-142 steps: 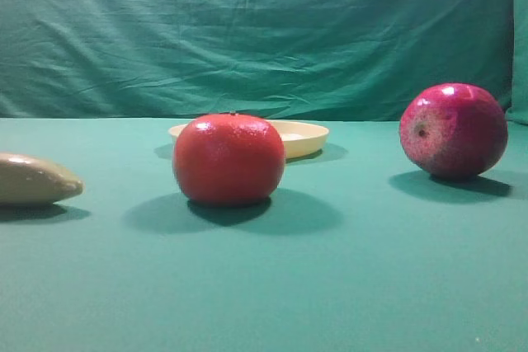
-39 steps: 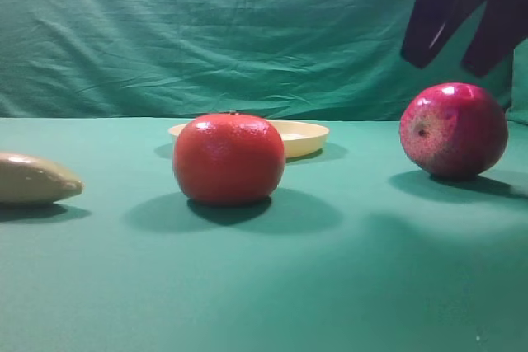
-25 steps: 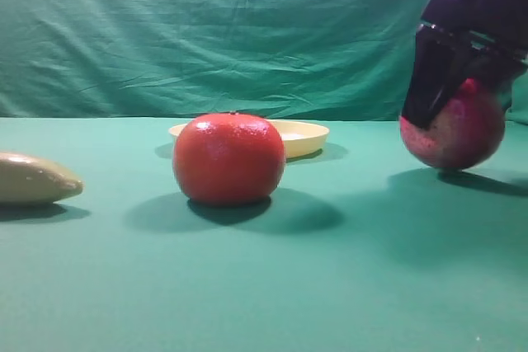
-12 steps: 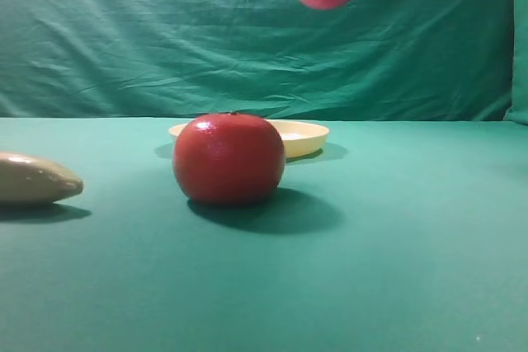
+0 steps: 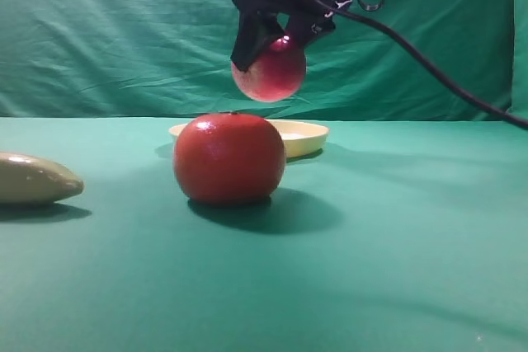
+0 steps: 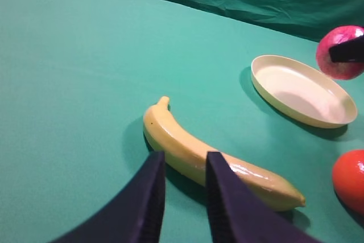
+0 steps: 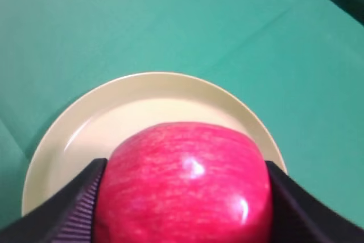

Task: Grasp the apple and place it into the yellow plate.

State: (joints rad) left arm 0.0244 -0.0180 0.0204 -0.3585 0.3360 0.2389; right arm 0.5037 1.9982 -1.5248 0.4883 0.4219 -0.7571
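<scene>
Apple carried over the plate.
The right gripper (image 5: 276, 43), fingers clamped on the apple (image 5: 269, 72), has lifted it from the table's right side; it now hangs above the yellow plate (image 7: 85, 123), leaving lowering and release.

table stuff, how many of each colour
red: 2, the apple and the tomato-like fruit
yellow: 2, the plate and the banana
total: 4
</scene>
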